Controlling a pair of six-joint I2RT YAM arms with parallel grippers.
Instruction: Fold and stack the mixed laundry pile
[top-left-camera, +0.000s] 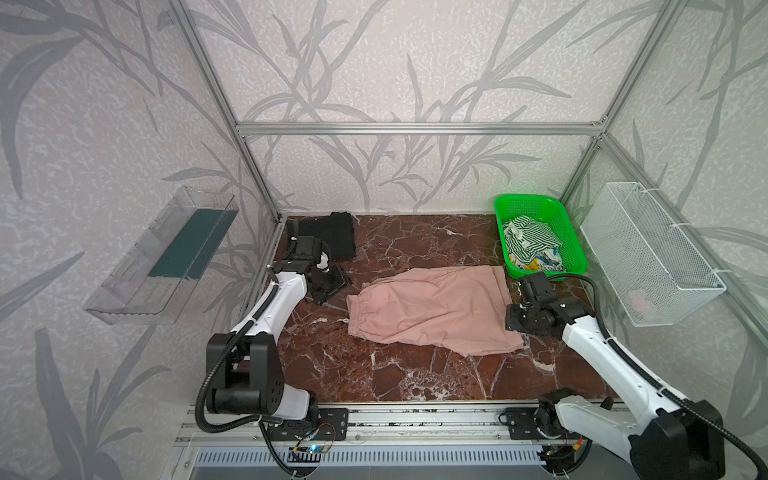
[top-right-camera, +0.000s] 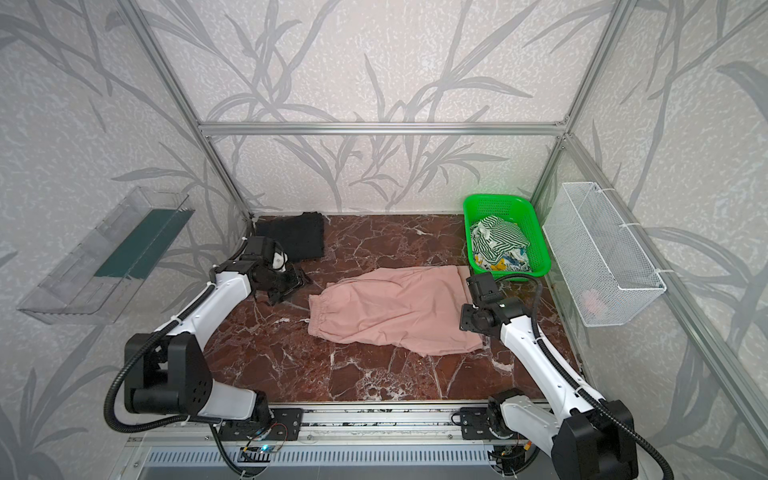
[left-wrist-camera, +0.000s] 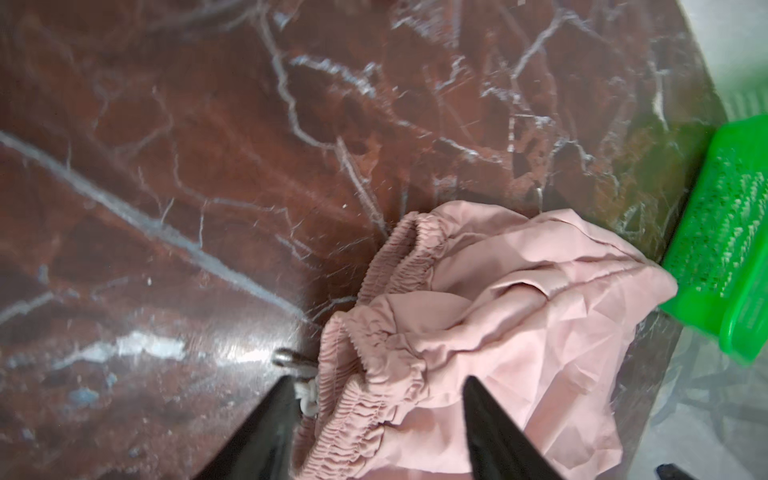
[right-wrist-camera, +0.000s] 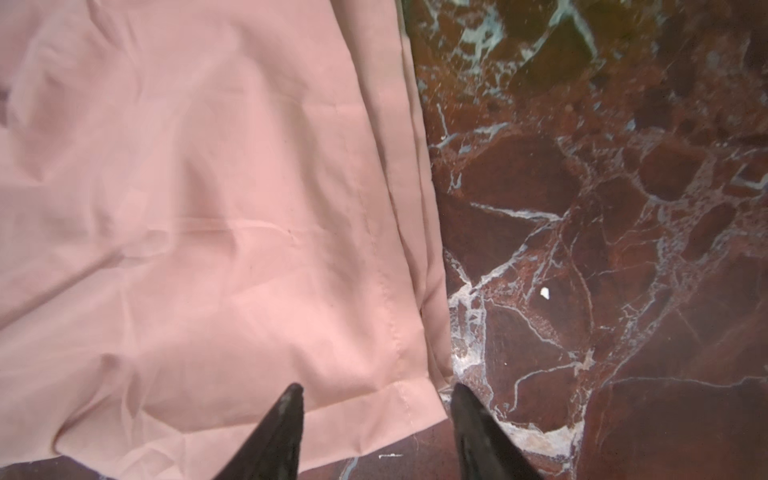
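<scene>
- The marble table carries everything. The pink shorts lie spread across its middle, with the waistband toward my left arm and the leg hems toward my right.
- I judge the step in hand to be the shorts' fold. They lie flat and are already doubled lengthwise, one leg over the other.
- The green basket in the far right corner holds the striped cloth and the printed piece, both crumpled, so I reckon most of the job lies ahead.
- The black shirt sits folded in the far left corner (the start of the stack, I take it), well apart from the shorts.
- The left gripper has its jaws spread wide at the gathered waistband and pinches nothing.
- The right gripper has its jaws apart over a corner of the leg hem and is also empty.
- As I see it, the next move is for both to close on their edges and carry one half over the other. The cloth looks thin and limp, so each pinch must catch every layer.
- Only the wrist views show the jaws clearly; in both top views the arm bodies partly hide them. Only the top views show the shirt and the basket's contents.
- The left wrist view shows the drawstring just beside one finger, which could snag.
</scene>
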